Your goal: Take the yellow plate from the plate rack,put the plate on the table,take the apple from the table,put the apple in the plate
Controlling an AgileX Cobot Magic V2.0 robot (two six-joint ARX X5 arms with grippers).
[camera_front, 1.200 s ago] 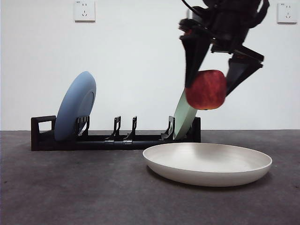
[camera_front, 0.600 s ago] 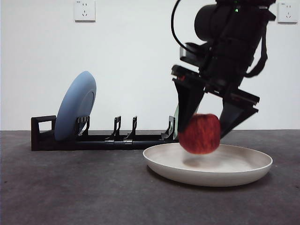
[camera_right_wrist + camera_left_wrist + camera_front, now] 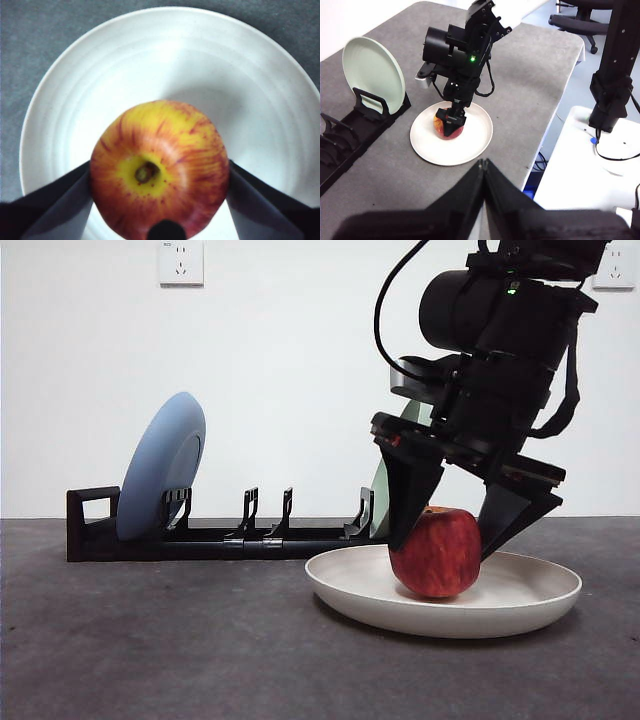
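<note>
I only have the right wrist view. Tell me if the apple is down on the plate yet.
Observer: The front view shows the apple resting in the yellow plate, with the right end effector gripping its sides.
Operator: Report the other arm.
Observer: The left end effector is shut, waiting well away from the plate.
Operator: Give me what's in the rack.
Observer: The plate rack holds a light blue plate at one end and a pale green plate at the end nearest the apple.
</note>
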